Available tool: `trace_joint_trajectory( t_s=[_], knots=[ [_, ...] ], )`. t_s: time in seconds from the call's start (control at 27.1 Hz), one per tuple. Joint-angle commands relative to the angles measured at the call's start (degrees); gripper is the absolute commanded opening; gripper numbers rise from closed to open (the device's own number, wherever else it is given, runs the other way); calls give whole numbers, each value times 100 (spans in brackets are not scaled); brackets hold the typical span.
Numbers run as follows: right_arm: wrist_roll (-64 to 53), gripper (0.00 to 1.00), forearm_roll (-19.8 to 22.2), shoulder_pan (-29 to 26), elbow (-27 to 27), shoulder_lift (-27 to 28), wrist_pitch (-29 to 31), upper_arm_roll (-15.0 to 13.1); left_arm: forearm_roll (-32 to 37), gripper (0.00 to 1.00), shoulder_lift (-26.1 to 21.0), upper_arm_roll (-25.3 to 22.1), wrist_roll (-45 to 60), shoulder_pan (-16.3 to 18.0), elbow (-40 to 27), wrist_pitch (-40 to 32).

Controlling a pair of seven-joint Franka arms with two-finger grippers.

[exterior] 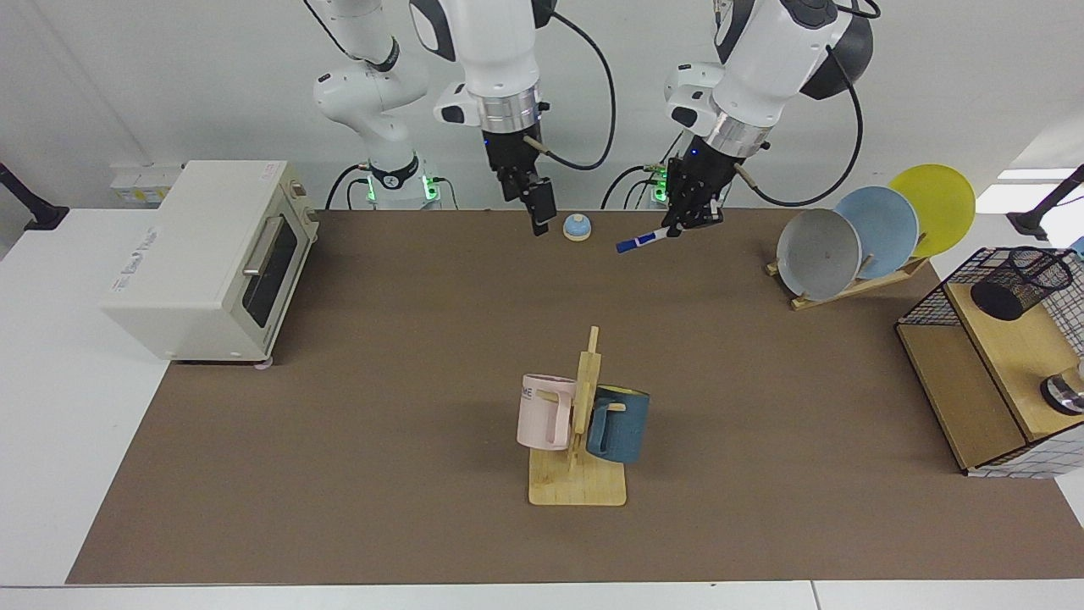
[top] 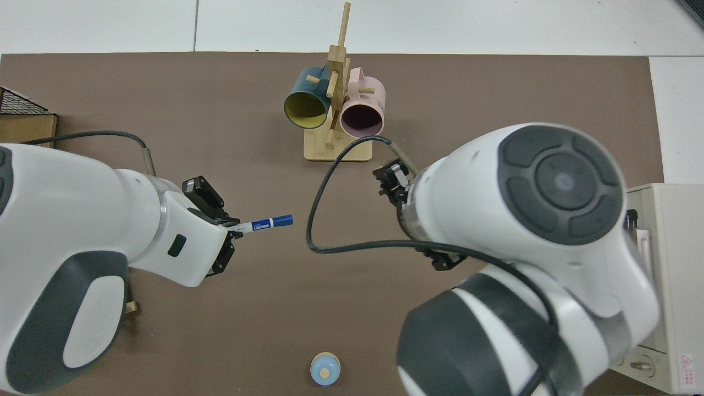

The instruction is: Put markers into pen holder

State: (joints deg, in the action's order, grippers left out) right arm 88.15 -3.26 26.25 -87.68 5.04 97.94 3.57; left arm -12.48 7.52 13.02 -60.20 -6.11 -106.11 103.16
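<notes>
Up near the top centre-right of the facing view, the left gripper [exterior: 690, 216] pinches the marker [exterior: 641, 241] by its white end, so the pen sticks out nearly level with its blue cap toward the frame's left, held above the brown mat [exterior: 406, 407]. The top view shows the same grip from above: the left gripper [top: 230, 230] sits at centre-left and the marker [top: 267, 223] points toward the frame's right, its blue label print readable there.

The right gripper [exterior: 540, 212] hangs at upper centre of the facing view, just beside a small blue-domed bell [exterior: 577, 226], holding nothing; its fingers are spread wide open. From above, that arm's two spread fingers show on either side of its wrist, and the bell [top: 324, 369] shows plainly at the bottom edge.

Only the facing view shows the pen holder [exterior: 1020, 283], a black mesh cup lying tilted on the wooden shelf of the wire frame [exterior: 987, 356] at far right, well apart from the marker. That view alone also shows the plate rack [exterior: 872, 233]. Both views take in the mug stand [exterior: 578, 440] and the toaster oven [exterior: 203, 254].
</notes>
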Motion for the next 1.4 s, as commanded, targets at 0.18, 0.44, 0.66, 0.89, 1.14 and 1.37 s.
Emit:
trace_joint_trajectory(
  t_s=[0.18, 0.44, 0.66, 0.89, 1.14, 1.37],
  knots=[
    [-3187, 100, -87, -1025, -56, -310, -705, 56, 1009, 0, 127, 7, 87, 715, -85, -77],
    [-4524, 100, 36, -1193, -108, -503, -917, 47, 1923, 0, 171, 7, 122, 1260, -7, -323],
    [-5675, 100, 88, -1315, -390, -732, -917, 21, 2478, 0, 101, 16, 43, 1630, 477, -481],
    [-6546, 100, 299, -1553, -399, -741, -908, 21, 3417, 0, -4, 16, -150, 1745, 793, -525],
    [-7056, 100, 405, -1843, -399, -723, -890, 21, 4262, 0, -293, 7, -966, 1972, 1267, -499],
    [-7083, 100, 405, -1870, -399, -714, -829, 21, 4736, 0, -593, 7, -2206, 2202, 1690, -228]
  ],
)
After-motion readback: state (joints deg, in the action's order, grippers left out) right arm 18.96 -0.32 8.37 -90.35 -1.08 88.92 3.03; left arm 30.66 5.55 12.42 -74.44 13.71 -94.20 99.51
